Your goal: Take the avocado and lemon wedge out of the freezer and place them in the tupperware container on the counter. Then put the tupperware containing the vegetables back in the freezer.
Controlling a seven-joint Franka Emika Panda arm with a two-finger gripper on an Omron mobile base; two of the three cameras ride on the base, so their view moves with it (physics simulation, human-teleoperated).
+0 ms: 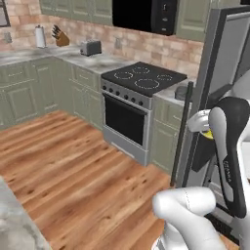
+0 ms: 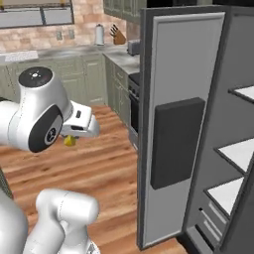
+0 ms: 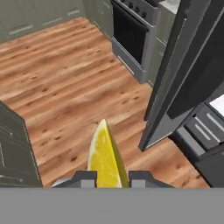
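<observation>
My gripper (image 3: 111, 179) is shut on the lemon wedge (image 3: 105, 157), a yellow slice that stands up between the two dark fingertips, out over the wooden floor. From the right base the wedge (image 2: 69, 141) hangs below the white hand, left of the open freezer door (image 2: 183, 124). From the left base a bit of yellow (image 1: 208, 133) shows beside the arm. The freezer's white shelves (image 2: 242, 154) and grey drawers (image 3: 203, 131) stand exposed. A dark-grey tupperware container (image 1: 181, 92) sits on the counter (image 1: 166, 93) between stove and door. The avocado is out of view.
The black stovetop (image 1: 144, 78) with its oven is left of the freezer. The door's long dark handle (image 1: 181, 136) hangs near the arm. Olive cabinets (image 1: 29, 88) line the far wall, with a toaster (image 1: 91, 47) on top. Wooden floor (image 1: 73, 166) spreads to the left.
</observation>
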